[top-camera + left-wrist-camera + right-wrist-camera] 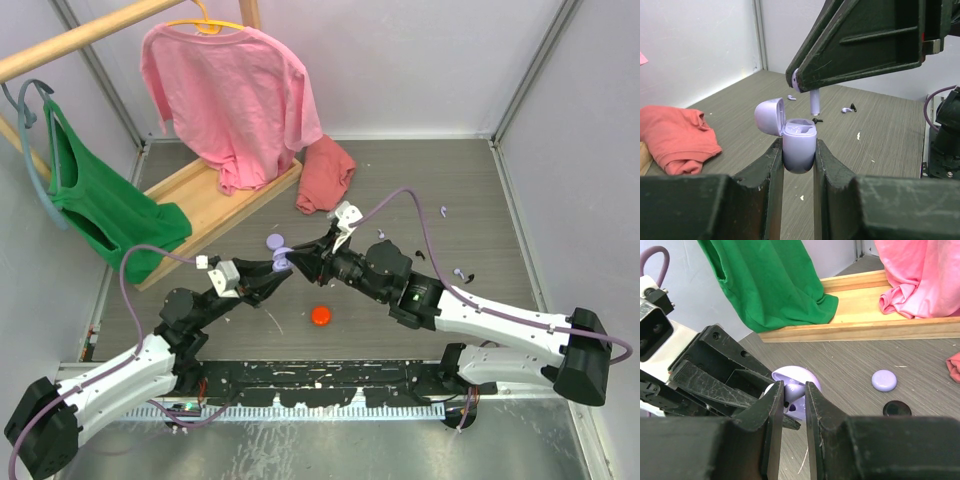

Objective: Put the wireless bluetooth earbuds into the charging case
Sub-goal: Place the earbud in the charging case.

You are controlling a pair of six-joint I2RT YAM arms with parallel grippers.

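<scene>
The left gripper [798,150] is clamped tight on the lavender charging case [799,139], holding it upright above the middle of the table [400,180] with its lid [769,116] swung open to the left. The right gripper [791,395] is pinched almost fully closed on a lavender earbud [814,101], stem pointing down, just above the open case and not touching it. More loose earbuds [460,271], lavender and black, lie scattered toward the table's right edge. An orange-red puck [321,316] sits nearer the near edge, below the two grippers.
</scene>
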